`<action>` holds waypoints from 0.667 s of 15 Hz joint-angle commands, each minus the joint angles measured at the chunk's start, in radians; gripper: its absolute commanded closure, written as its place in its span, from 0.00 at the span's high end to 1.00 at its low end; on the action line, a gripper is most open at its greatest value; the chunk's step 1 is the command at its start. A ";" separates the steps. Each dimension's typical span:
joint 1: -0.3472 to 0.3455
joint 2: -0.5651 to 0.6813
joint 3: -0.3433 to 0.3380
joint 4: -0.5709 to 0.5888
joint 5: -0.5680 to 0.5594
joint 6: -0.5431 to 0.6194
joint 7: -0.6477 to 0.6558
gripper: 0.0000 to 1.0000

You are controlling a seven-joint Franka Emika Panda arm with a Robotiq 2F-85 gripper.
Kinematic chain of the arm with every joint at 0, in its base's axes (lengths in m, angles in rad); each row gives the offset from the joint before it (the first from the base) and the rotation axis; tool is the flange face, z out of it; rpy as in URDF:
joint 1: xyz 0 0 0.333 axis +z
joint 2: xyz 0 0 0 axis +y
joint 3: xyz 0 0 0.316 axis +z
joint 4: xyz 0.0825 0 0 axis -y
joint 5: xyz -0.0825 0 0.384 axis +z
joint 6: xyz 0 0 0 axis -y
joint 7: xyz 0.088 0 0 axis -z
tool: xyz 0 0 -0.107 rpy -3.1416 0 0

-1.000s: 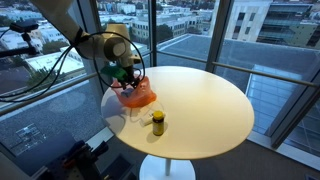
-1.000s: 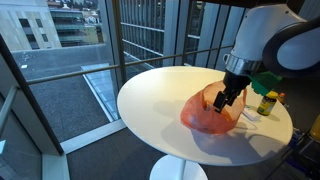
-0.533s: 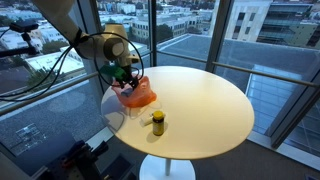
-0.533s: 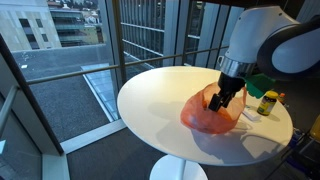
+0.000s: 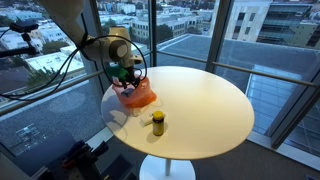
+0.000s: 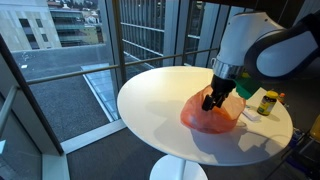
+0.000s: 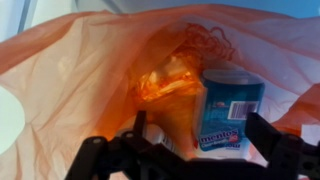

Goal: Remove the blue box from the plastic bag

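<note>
Wrist view: orange plastic bag point(image 7: 70, 70) fills the frame with its mouth open toward the camera. A crumpled orange wrapper point(image 7: 170, 78) lies at centre. The blue box point(image 7: 232, 108) stands inside the bag at 3 o'clock, label facing out. Jaws spread wide along the 6 o'clock edge, pinching nothing; the box is nearer the 4 o'clock finger point(image 7: 262, 135), contact unclear.

In an exterior view, the arm point(image 5: 100, 45) hangs over the bag point(image 5: 137, 97) at the 9 o'clock rim of the round white table point(image 5: 205, 105), with a yellow bottle point(image 5: 158, 123) at 5 o'clock from the bag, apart. In an exterior view, the bag point(image 6: 205, 118) sits mid-table point(image 6: 150, 100), jaws at its top, bottle point(image 6: 267, 102) at 3 o'clock.
</note>
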 commanded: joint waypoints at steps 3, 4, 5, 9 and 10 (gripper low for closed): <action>0.036 0.062 -0.023 0.074 -0.026 -0.005 0.051 1.00; 0.040 0.068 -0.023 0.080 -0.023 -0.004 0.053 1.00; 0.044 0.074 -0.022 0.086 -0.020 -0.002 0.054 1.00; 0.061 0.089 -0.027 0.096 -0.022 -0.001 0.063 1.00; 0.064 0.092 -0.029 0.097 -0.022 0.000 0.065 1.00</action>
